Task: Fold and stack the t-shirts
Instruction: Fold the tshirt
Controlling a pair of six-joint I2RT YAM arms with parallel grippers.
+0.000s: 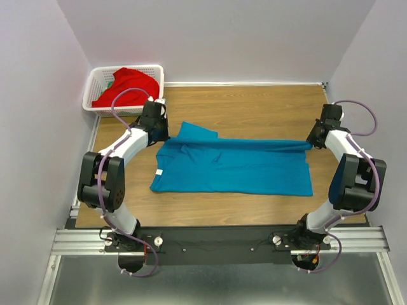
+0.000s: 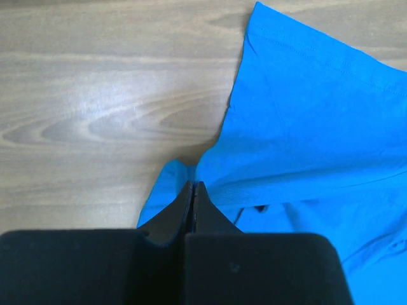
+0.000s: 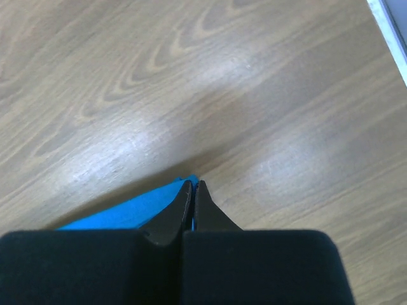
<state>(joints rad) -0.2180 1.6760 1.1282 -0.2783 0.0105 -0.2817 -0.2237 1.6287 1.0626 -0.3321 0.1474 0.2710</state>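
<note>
Top external view shows two t-shirts, one basket and two arms over a wood-grain table [image 1: 254,105]. One teal-blue cloth t-shirt [image 1: 235,170] lies spread across the middle of the table. One bright red cloth t-shirt [image 1: 127,86] sits bunched inside the white plastic lattice basket [image 1: 94,89] at the far left, well apart from the blue one. The blue shirt's far edge runs as a straight ridge between the two grippers, with one sleeve sticking out beyond it near the left end. The left gripper [image 1: 165,135] sits at the left end of that ridge. In the left wrist view its two black fingers [image 2: 178,210] are pressed together, pinching a raised fold of blue cloth at their tips. The right gripper [image 1: 311,143] sits at the right end. In the right wrist view its two fingers [image 3: 179,210] are likewise closed narrow on a corner of the same shirt, with bare wood beyond the tips.
</note>
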